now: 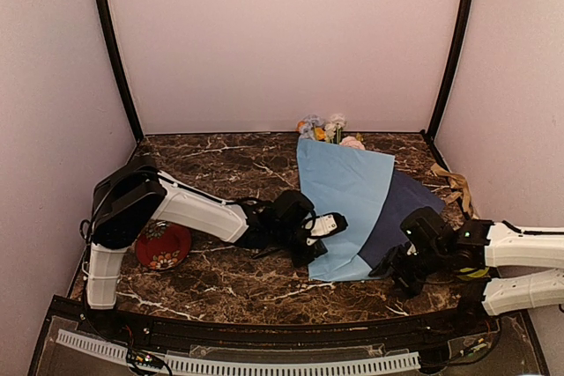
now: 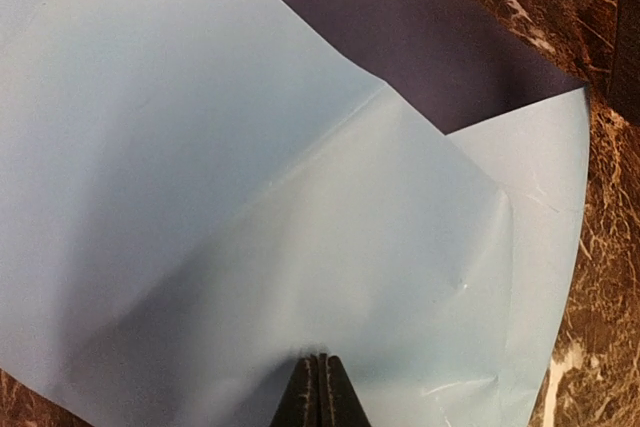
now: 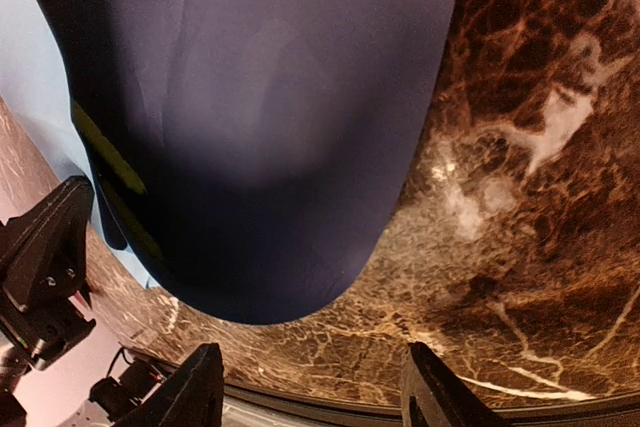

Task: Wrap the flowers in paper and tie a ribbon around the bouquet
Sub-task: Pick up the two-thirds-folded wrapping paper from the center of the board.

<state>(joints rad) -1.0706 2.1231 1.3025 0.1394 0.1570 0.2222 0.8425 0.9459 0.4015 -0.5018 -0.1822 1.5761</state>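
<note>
The paper [image 1: 344,189] lies folded over the flowers, light blue face up, with a navy flap [image 1: 404,209] spread to the right. Only the flowers' heads [image 1: 322,128] show, at the paper's far end. My left gripper [image 1: 339,221] is shut, its tips resting on the light blue paper [image 2: 300,197] near the lower left edge, with nothing visibly between the fingers [image 2: 322,397]. My right gripper [image 1: 392,272] is open just off the navy flap's near corner; the curled navy edge [image 3: 260,127] hangs ahead of the gripper [image 3: 315,392], untouched. The ribbon [image 1: 456,186] lies bunched at the table's right edge.
A red patterned dish [image 1: 163,246] sits by the left arm's base. The dark marble table [image 1: 220,160] is walled on three sides. In the right wrist view the left gripper's black body [image 3: 45,257] shows at the left, and the table's front rim runs close under the right fingers.
</note>
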